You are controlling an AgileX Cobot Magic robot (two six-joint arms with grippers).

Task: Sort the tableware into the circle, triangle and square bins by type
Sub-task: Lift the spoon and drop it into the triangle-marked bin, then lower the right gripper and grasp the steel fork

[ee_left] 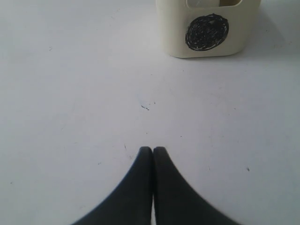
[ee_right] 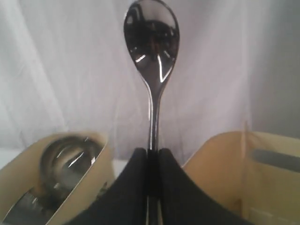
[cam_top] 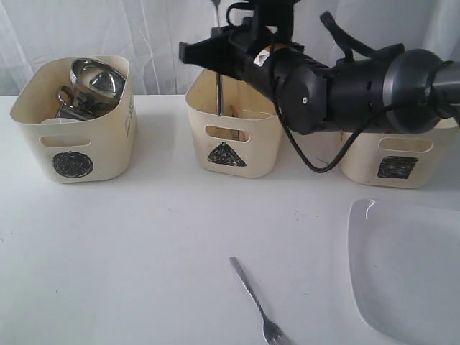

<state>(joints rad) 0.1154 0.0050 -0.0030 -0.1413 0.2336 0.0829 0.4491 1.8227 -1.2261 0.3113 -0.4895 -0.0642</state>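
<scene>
My right gripper (cam_top: 213, 52) is shut on the steel spoon (ee_right: 151, 37) and holds it upright, bowl end up, above the triangle bin (cam_top: 233, 136). The spoon's handle (cam_top: 218, 90) points down into that bin. In the right wrist view the right gripper (ee_right: 152, 152) clamps the handle at its tips. The circle bin (cam_top: 75, 122) holds shiny steel mugs and a bowl (cam_top: 97, 79). The square bin (cam_top: 395, 154) stands partly behind the right arm. A fork (cam_top: 255, 302) lies on the table in front. My left gripper (ee_left: 153, 150) is shut and empty, low over the table, before the circle bin (ee_left: 206, 28).
A large white square plate (cam_top: 410, 266) lies at the front right, cut by the frame edge. The bulky black right arm (cam_top: 345, 86) spans the space above the triangle and square bins. A white curtain hangs behind the bins.
</scene>
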